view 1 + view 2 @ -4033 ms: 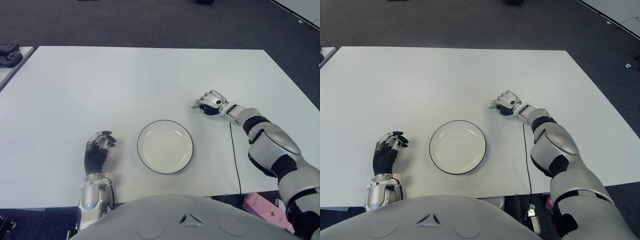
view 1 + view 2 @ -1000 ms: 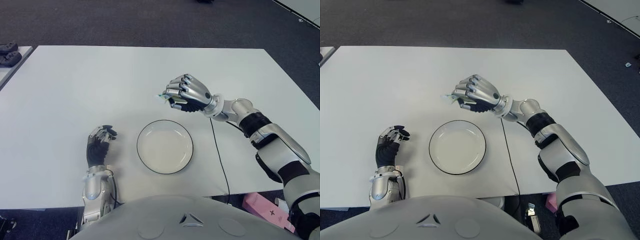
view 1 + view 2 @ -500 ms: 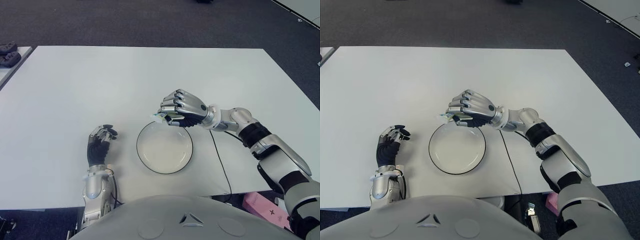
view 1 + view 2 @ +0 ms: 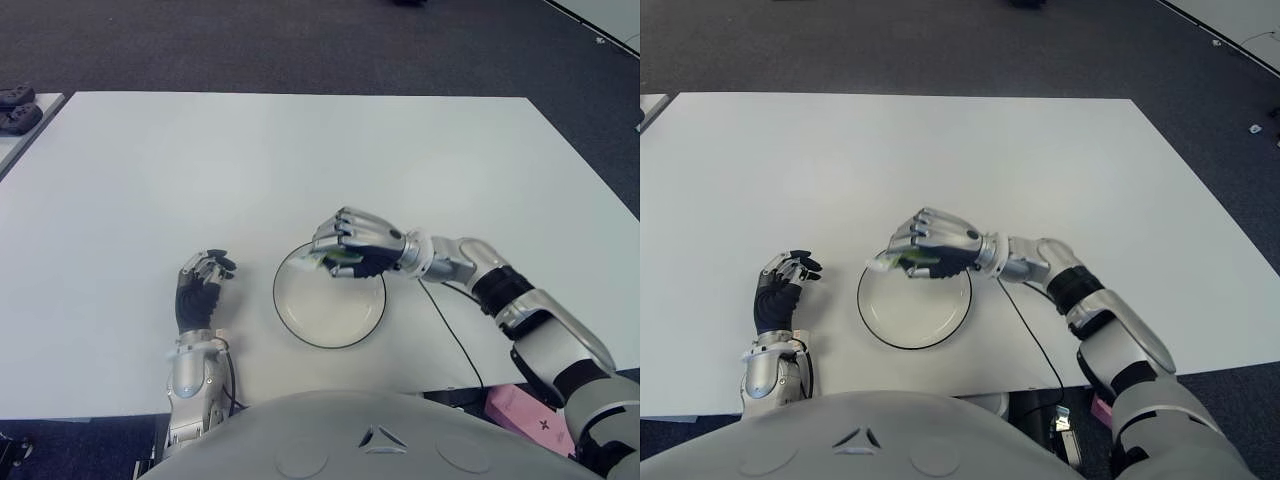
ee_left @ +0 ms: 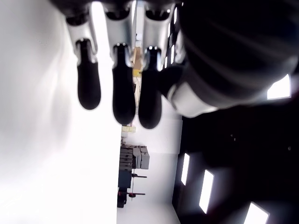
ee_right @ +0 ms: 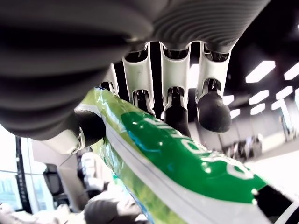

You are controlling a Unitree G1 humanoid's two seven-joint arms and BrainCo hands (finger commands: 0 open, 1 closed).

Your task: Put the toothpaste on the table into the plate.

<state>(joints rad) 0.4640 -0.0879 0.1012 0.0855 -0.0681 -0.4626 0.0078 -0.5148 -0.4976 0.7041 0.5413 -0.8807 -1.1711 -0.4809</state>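
My right hand (image 4: 350, 243) hovers low over the far rim of the white, black-edged plate (image 4: 330, 315), its fingers curled around the green and white toothpaste tube (image 6: 187, 158). One end of the tube (image 4: 892, 263) pokes out on the hand's left side, above the plate's far-left edge. The wrist view shows the tube clamped between thumb and fingers. My left hand (image 4: 200, 285) shows on the white table (image 4: 200, 160) to the left of the plate, fingers loosely bent, holding nothing.
A black cable (image 4: 450, 340) runs from the right wrist across the table to its near edge. A pink object (image 4: 530, 415) lies below the table at the right. Dark items (image 4: 18, 108) sit on a side surface at the far left.
The right hand picked the toothpaste up from the table's right side, carried it left and lowered it over the plate's far rim. The left hand barely moved.
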